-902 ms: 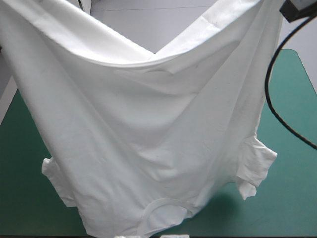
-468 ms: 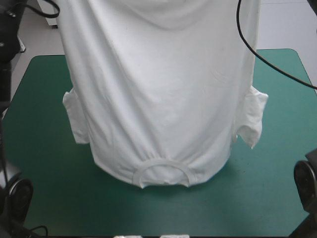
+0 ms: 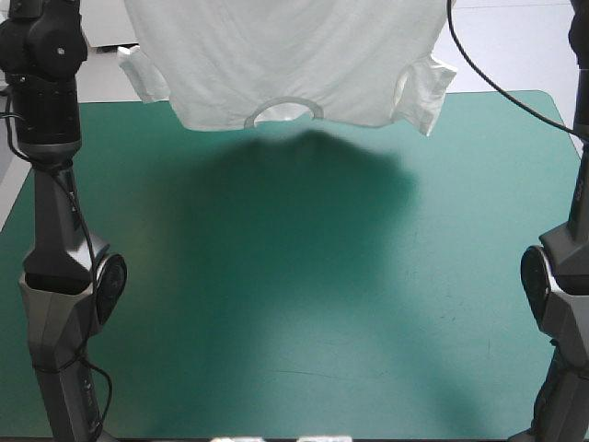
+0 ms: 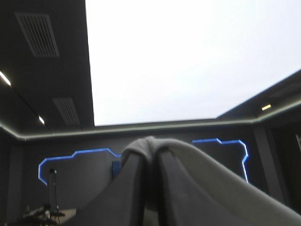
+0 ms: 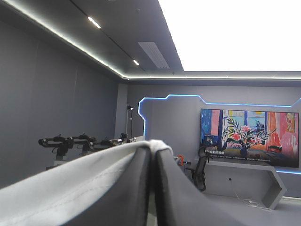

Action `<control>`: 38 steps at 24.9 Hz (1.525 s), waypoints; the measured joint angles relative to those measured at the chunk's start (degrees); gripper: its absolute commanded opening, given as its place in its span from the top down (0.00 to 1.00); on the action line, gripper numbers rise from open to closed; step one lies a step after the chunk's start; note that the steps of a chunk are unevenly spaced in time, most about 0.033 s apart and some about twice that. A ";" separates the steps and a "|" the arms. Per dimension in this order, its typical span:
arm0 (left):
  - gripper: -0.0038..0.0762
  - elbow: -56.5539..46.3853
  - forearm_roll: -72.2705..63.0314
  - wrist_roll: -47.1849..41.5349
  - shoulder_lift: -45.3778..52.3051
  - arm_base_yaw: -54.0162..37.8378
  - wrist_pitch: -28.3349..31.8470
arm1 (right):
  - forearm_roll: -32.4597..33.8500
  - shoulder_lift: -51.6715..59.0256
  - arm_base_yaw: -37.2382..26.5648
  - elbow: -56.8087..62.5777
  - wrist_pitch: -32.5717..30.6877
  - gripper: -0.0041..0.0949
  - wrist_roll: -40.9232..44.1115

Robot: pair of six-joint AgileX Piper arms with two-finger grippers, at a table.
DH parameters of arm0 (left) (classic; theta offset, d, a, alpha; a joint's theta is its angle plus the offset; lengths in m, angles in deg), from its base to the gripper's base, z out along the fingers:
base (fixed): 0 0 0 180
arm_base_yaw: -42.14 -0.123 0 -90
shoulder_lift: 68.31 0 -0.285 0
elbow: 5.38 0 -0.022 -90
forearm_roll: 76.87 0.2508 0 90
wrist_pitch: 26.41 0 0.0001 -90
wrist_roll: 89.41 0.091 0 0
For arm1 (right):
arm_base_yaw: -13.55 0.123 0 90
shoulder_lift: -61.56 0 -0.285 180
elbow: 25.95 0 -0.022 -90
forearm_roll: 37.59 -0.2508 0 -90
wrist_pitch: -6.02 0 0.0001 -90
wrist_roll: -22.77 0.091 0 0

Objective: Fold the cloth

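One T-shirt (image 3: 285,55) hangs high over the table (image 3: 276,368)

The T-shirt is white and has short sleeves. It is lifted up and spread wide, and it hangs in the air over the far part of the table. Its upper part runs out of the high view.

The shirt hangs upside down. The round collar (image 3: 285,110) is at its low edge, in the middle. The left sleeve (image 3: 143,74) sticks out toward the table's left side. The right sleeve (image 3: 425,92) sticks out toward the table's right side. A big dark shadow (image 3: 304,203) lies on the teal-green cover (image 3: 460,350) under the shirt.

The left arm (image 3: 51,184) stands tall at the table's left side. The right arm (image 3: 561,295) stands at the table's right side. Both arms reach up past what the high view shows.

The left gripper (image 4: 151,146) points up into the room. Its two black fingers are pressed almost together, with a bit of the white shirt pinched between them. The cloth peeks over the tips and falls away to one side of the fingers.

The right gripper (image 5: 154,147) also points up and out into the room. Its two black fingers are almost together too, and they pinch the shirt. A hemmed edge of the cloth runs down from the tips along one finger.
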 measured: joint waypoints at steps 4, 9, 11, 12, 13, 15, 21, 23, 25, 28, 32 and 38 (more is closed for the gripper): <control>0.96 -2.91 0.39 0.44 -0.69 -0.30 -8.38 | -0.12 -0.64 0.00 3.19 -1.75 0.98 -3.05; 0.96 -8.39 1.04 -1.26 -0.88 -2.64 -22.68 | 1.01 -3.55 -0.01 8.40 -12.17 0.98 -4.21; 0.96 -9.64 1.25 -2.71 -1.21 -3.62 -29.53 | 1.48 -4.74 -0.01 11.61 -16.05 0.98 -4.36; 0.96 -10.16 1.44 -3.40 -1.35 -4.07 -33.18 | 1.70 -5.05 -0.01 12.95 -17.27 0.98 -4.64; 0.96 -10.50 1.79 -4.08 -1.43 -4.30 -36.24 | 2.07 -5.34 -0.01 14.54 -18.82 0.98 -4.83; 0.96 -11.24 4.06 -6.57 -1.76 -4.58 -46.69 | 3.43 -5.39 -0.01 18.77 -22.76 0.98 -5.28; 0.96 -19.64 5.58 -14.19 -1.96 -4.58 -59.82 | 4.60 3.54 -2.51 44.71 -27.88 0.98 -8.34; 0.96 -23.83 5.58 -14.70 -1.24 -4.58 -59.82 | 4.87 5.69 -3.35 49.58 -28.06 0.98 -8.81; 0.96 -31.82 5.51 -15.10 0.92 -4.58 -59.76 | 4.98 8.80 -4.03 55.96 -28.25 0.98 -9.62; 0.96 -52.52 5.21 -14.54 9.79 -4.58 -59.72 | 4.98 12.69 -4.10 66.86 -29.15 0.98 -11.18; 0.96 -72.22 5.34 -12.15 19.82 -4.58 -59.72 | 6.71 16.67 -4.10 78.40 -29.61 0.98 -11.89; 0.96 -86.45 5.86 -10.92 27.45 -4.58 -58.83 | 9.19 24.19 -4.10 94.25 -29.58 0.98 -11.95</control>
